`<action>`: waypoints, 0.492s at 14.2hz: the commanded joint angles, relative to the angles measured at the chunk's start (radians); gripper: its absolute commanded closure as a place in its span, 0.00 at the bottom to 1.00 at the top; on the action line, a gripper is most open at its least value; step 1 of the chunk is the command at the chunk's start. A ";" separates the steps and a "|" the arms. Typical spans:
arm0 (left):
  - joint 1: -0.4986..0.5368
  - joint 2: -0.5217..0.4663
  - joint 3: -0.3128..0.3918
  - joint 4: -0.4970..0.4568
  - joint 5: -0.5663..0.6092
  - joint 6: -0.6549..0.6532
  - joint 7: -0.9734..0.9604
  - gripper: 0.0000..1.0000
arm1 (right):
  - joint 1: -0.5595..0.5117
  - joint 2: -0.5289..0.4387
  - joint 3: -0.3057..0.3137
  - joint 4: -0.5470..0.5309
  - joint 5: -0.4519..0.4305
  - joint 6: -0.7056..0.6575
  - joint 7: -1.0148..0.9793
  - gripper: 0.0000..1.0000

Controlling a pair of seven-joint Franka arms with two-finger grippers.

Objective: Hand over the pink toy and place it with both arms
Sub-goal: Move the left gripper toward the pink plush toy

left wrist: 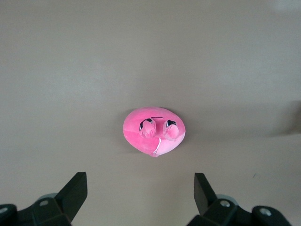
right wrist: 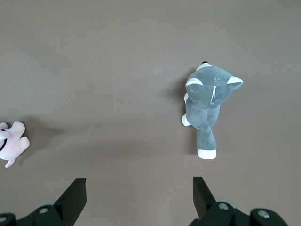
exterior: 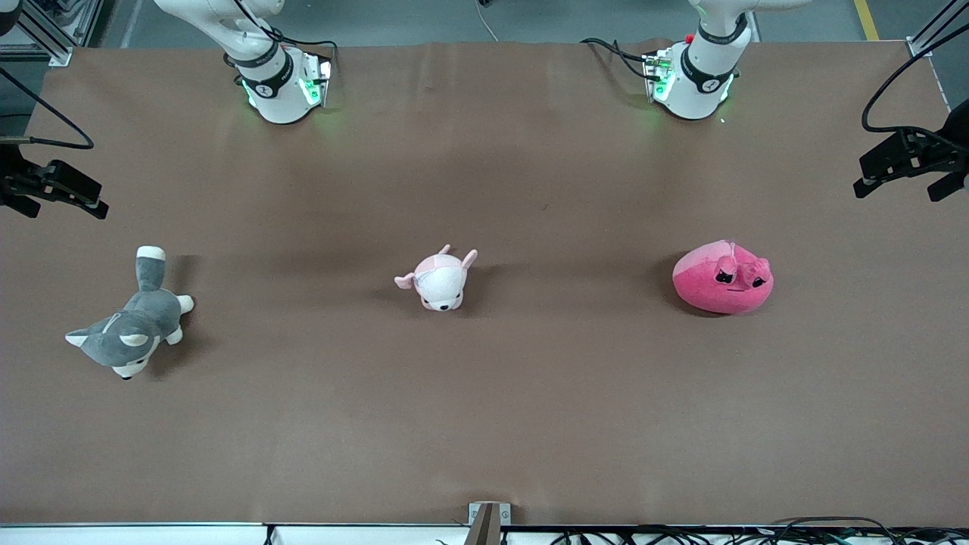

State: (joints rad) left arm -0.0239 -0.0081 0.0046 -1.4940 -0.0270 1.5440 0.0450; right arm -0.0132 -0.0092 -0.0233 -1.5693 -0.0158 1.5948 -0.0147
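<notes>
The pink toy [exterior: 723,277], a round hot-pink plush with black angry eyes, lies on the brown table toward the left arm's end. It also shows in the left wrist view [left wrist: 154,130], well below the gripper. My left gripper [left wrist: 139,181] is open and empty, high over the table beside the toy; in the front view it shows at the edge [exterior: 901,185]. My right gripper [right wrist: 138,184] is open and empty, high over the right arm's end of the table [exterior: 64,200].
A pale pink-and-white animal plush [exterior: 439,280] lies mid-table; its edge shows in the right wrist view [right wrist: 11,143]. A grey-and-white husky plush [exterior: 129,333] lies toward the right arm's end and shows in the right wrist view [right wrist: 207,106]. Both arm bases [exterior: 280,83] stand farthest from the front camera.
</notes>
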 commanded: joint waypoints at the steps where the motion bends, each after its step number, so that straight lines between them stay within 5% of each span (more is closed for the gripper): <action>1: -0.002 0.005 0.003 0.017 0.007 -0.018 -0.007 0.00 | 0.012 -0.029 0.000 -0.026 -0.029 0.010 -0.001 0.00; 7: 0.005 0.038 0.002 0.014 0.009 -0.070 -0.020 0.00 | 0.015 -0.035 0.000 -0.031 -0.029 0.010 -0.001 0.00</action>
State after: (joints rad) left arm -0.0206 -0.0052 0.0053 -1.4955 -0.0270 1.5112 0.0411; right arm -0.0060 -0.0133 -0.0222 -1.5693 -0.0210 1.5948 -0.0147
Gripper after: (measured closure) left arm 0.000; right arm 0.000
